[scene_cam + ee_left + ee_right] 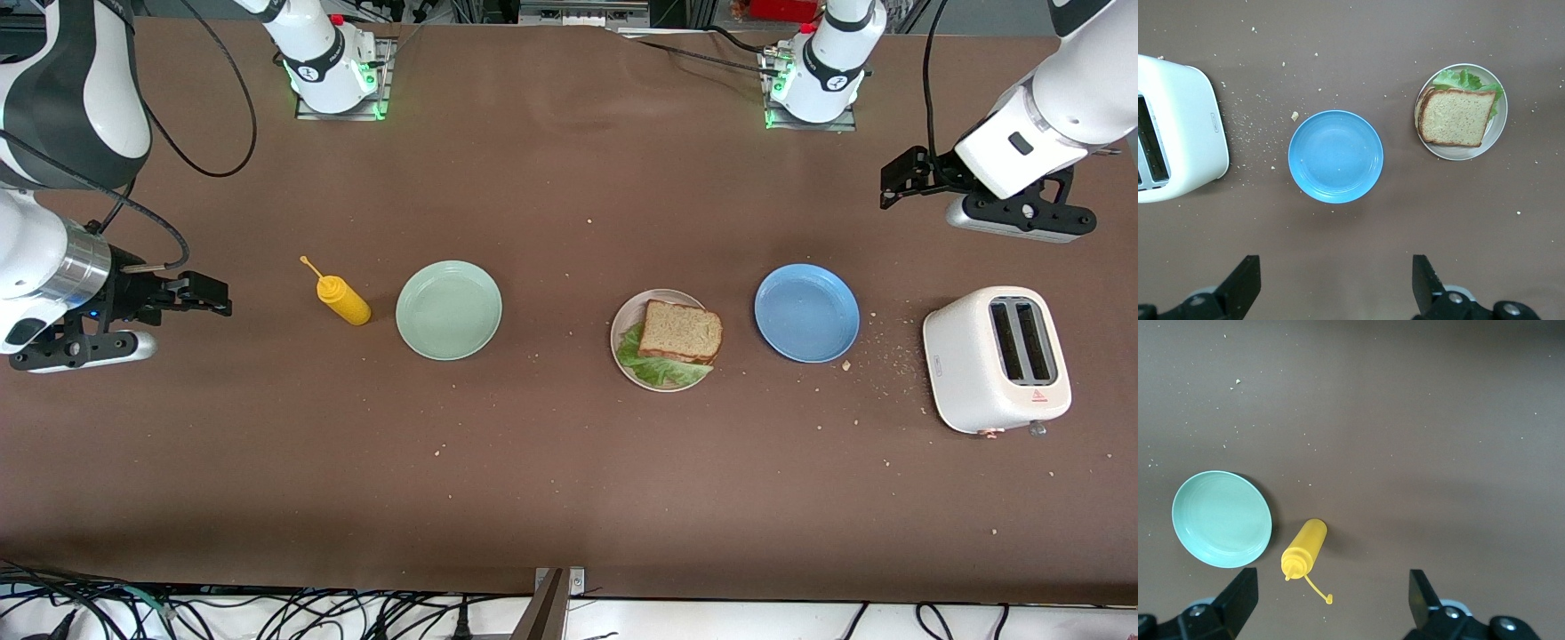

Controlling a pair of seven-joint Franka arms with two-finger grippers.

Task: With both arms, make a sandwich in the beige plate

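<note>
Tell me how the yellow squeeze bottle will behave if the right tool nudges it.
The yellow squeeze bottle looks like soft plastic, so it would probably dent under a pinch. Narrow and lying on its side, it may roll toward the mint-green plate beside it. Its cap dangles off the nozzle, so contents might leak.

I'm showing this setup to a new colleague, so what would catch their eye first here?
Probably the finished sandwich of brown bread and green lettuce on the round beige plate mid-table, between the empty mint-green plate and empty blue plate. Next, the yellow squeeze bottle and white two-slot toaster at the row's ends, with the open left gripper and right gripper drawn back.
</note>
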